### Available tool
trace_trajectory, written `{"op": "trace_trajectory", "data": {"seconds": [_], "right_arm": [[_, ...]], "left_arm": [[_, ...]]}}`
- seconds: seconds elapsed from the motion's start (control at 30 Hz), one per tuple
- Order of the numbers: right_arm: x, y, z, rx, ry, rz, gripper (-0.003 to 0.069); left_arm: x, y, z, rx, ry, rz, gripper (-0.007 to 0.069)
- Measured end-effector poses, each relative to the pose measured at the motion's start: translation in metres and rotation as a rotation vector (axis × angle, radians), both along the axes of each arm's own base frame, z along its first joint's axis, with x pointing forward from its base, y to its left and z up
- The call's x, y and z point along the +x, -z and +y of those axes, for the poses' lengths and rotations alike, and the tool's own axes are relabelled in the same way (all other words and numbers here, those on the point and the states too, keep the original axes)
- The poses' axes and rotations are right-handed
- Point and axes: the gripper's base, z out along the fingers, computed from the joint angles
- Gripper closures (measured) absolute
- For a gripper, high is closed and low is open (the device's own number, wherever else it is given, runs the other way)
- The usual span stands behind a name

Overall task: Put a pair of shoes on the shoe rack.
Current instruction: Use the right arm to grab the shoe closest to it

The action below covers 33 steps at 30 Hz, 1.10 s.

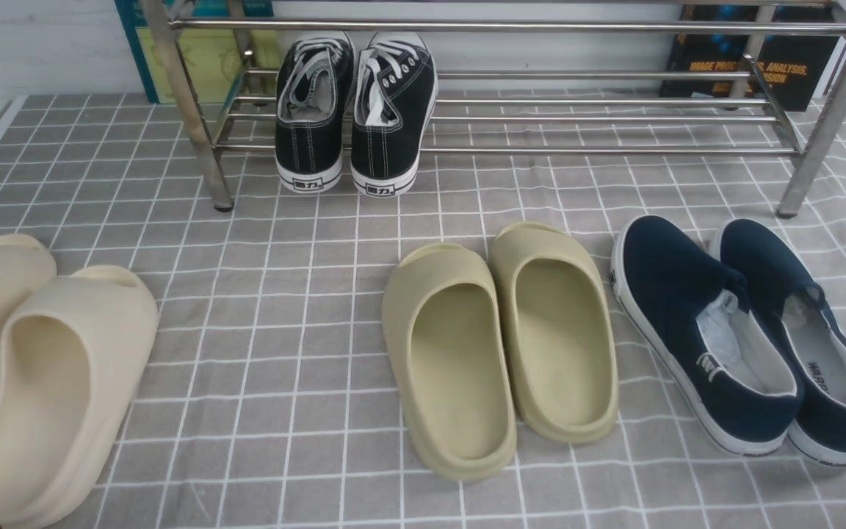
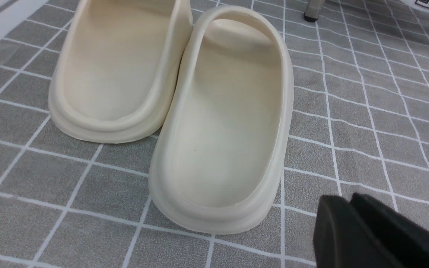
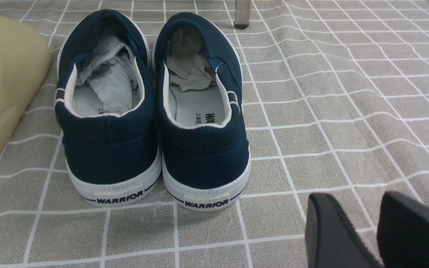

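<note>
While the left gripper (image 2: 343, 203), pinched shut and empty, hovers by the cream slides (image 2: 222, 123) off the left end of the shoe rack (image 1: 511, 150), the pair of shoes (image 1: 676, 283) sits before its right leg, light, soft canvas probably best pinched at the stiffer heels, where the right gripper (image 3: 356, 203) hangs part-spread, empty.

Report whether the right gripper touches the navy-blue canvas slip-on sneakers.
Apart. The right wrist view shows bare grey checked cloth between the right gripper and the navy-blue canvas slip-on sneakers.
</note>
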Motion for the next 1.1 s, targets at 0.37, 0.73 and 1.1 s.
{"op": "trace_trajectory", "data": {"seconds": [0.37, 0.73, 1.1], "right_arm": [[0.0000, 0.0000, 0.0000, 0.000, 0.000, 0.000, 0.0419], [0.0000, 0.0000, 0.0000, 0.000, 0.000, 0.000, 0.0419], [0.0000, 0.0000, 0.0000, 0.000, 0.000, 0.000, 0.0419]], "left_arm": [[0.0000, 0.0000, 0.0000, 0.000, 0.000, 0.000, 0.0545], [0.0000, 0.0000, 0.0000, 0.000, 0.000, 0.000, 0.0543], [0.0000, 0.0000, 0.0000, 0.000, 0.000, 0.000, 0.0532]]}}
